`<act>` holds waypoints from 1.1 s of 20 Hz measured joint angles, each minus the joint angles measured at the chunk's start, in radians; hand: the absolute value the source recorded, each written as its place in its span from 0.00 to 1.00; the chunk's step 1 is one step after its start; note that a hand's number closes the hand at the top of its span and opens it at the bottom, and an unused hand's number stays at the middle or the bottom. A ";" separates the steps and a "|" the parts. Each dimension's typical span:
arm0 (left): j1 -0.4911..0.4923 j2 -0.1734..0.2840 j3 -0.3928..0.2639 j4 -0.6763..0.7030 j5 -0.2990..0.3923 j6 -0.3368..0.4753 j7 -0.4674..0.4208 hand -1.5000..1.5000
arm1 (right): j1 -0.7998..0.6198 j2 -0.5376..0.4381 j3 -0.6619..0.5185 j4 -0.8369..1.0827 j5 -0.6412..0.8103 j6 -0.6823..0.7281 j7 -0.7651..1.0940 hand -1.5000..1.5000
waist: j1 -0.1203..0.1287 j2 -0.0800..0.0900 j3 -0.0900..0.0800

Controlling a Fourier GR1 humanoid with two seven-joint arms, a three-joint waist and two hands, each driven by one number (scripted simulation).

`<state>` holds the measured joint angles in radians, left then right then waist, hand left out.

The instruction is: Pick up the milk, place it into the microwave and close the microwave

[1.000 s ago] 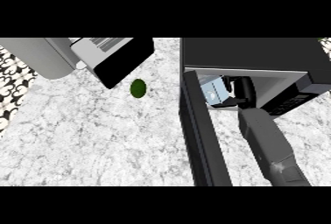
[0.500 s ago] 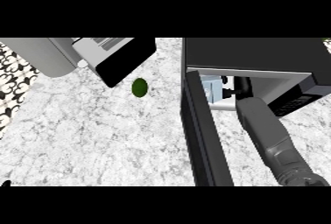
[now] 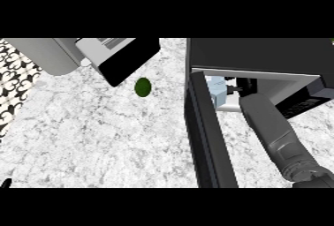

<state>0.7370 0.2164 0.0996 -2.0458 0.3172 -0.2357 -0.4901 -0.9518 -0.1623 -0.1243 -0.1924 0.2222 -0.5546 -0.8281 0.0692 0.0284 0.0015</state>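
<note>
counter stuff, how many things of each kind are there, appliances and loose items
Black microwave, door open: 1
Silver toaster-like appliance at the upper left: 1
Pale blue and white milk carton inside the microwave: 1
Small dark green round object on the marble counter: 1
Total: 4

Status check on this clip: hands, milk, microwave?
Right hand deep in microwave, fingers partly visible. Milk inside the cavity. Door open. Left hand barely in view at lower left.
</note>
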 measured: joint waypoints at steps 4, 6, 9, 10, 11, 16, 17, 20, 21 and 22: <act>-0.006 0.004 0.006 0.003 -0.001 -0.008 0.001 0.00 | -0.020 -0.007 -0.019 0.029 0.000 -0.032 0.009 1.00 | 0.011 0.006 0.001; -0.009 -0.002 -0.001 0.010 -0.013 -0.008 -0.006 0.00 | -0.026 -0.015 -0.029 0.043 -0.001 -0.039 0.014 1.00 | 0.018 0.010 0.002; -0.018 0.001 -0.001 0.010 -0.012 -0.010 0.001 0.00 | -0.022 -0.025 -0.039 0.061 0.000 -0.044 0.012 1.00 | 0.027 0.016 0.004; -0.020 0.003 0.000 0.010 -0.012 -0.013 0.003 0.00 | -0.023 -0.029 -0.043 0.065 -0.002 -0.047 0.013 1.00 | 0.031 0.018 0.004; -0.027 0.002 0.000 0.020 -0.014 -0.013 0.001 0.00 | -0.025 -0.031 -0.046 0.069 -0.001 -0.046 0.013 1.00 | 0.033 0.020 0.004; -0.056 0.004 -0.002 0.034 -0.010 -0.016 0.011 0.00 | -0.026 -0.048 -0.054 0.093 0.003 -0.046 0.017 1.00 | 0.045 0.028 0.006; -0.060 -0.001 -0.010 0.032 -0.015 -0.011 0.016 0.00 | -0.027 -0.054 -0.054 0.099 0.005 -0.048 0.022 1.00 | 0.047 0.029 0.006; -0.067 0.000 -0.011 0.042 -0.013 -0.015 0.019 0.00 | -0.032 -0.078 -0.060 0.107 0.005 -0.071 0.043 1.00 | 0.054 0.031 0.005; -0.074 -0.001 -0.013 0.043 -0.015 -0.014 0.023 0.00 | -0.033 -0.078 -0.060 0.108 0.007 -0.079 0.047 1.00 | 0.055 0.032 0.005; -0.082 0.002 -0.011 0.047 -0.013 -0.013 0.029 0.00 | -0.034 -0.080 -0.059 0.109 0.009 -0.083 0.050 0.00 | 0.056 0.033 0.005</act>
<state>0.6554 0.2183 0.0885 -1.9992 0.3044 -0.2488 -0.4613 -0.9860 -0.2424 -0.1833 -0.0834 0.2316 -0.6380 -0.7783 0.1256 0.0617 0.0067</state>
